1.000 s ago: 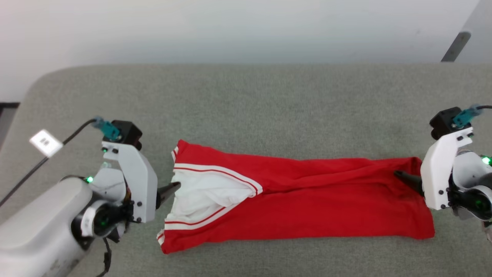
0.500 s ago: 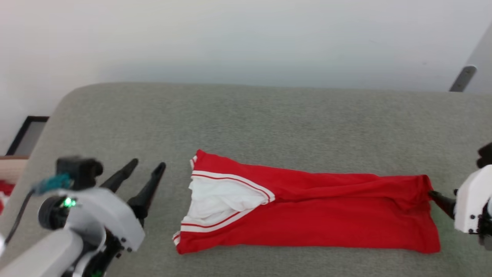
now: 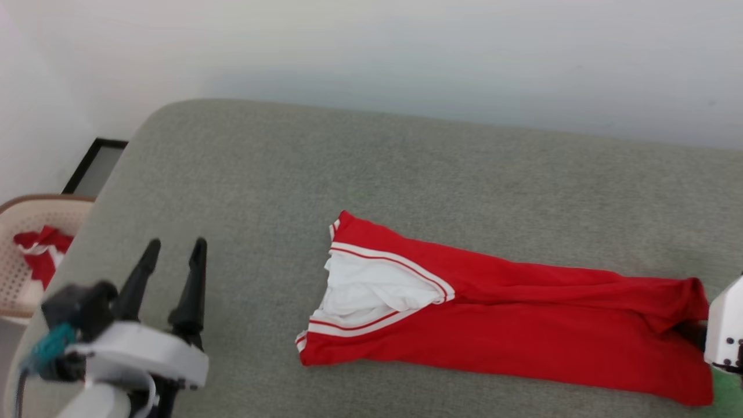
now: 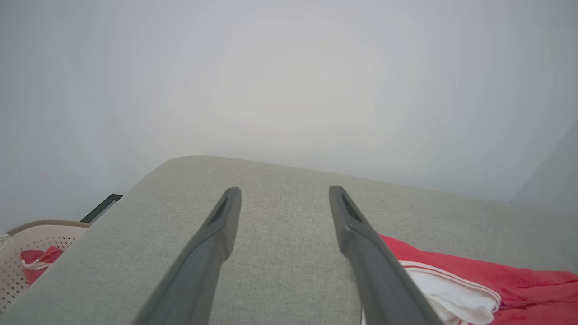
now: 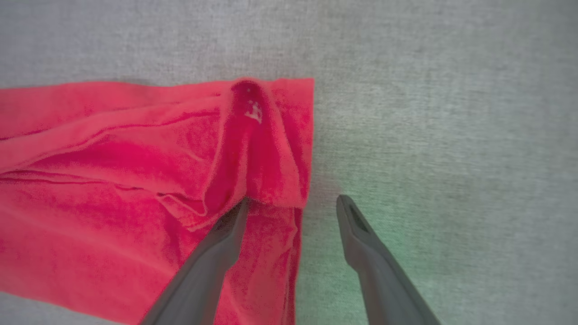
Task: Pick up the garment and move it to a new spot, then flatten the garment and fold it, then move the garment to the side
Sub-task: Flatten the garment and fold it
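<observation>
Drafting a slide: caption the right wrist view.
Open right claw at red garment's end, one finger against a raised fold, grey upholstery beneath.

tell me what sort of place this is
Likely an indoor laundry-folding station: a grey fabric-covered surface against a plain white wall, the red garment on it, a pale basket of clothes beside.

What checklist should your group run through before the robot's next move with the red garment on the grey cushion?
1. Left hand open, clear of the garment: ok.
2. Right hand open: ok.
3. Right hand clear of cloth: not ok, one finger lies over a raised fold.
4. Garment lying flat: not ok, creased along its length.
5. Garment wholly on the cushion: ok.
</observation>
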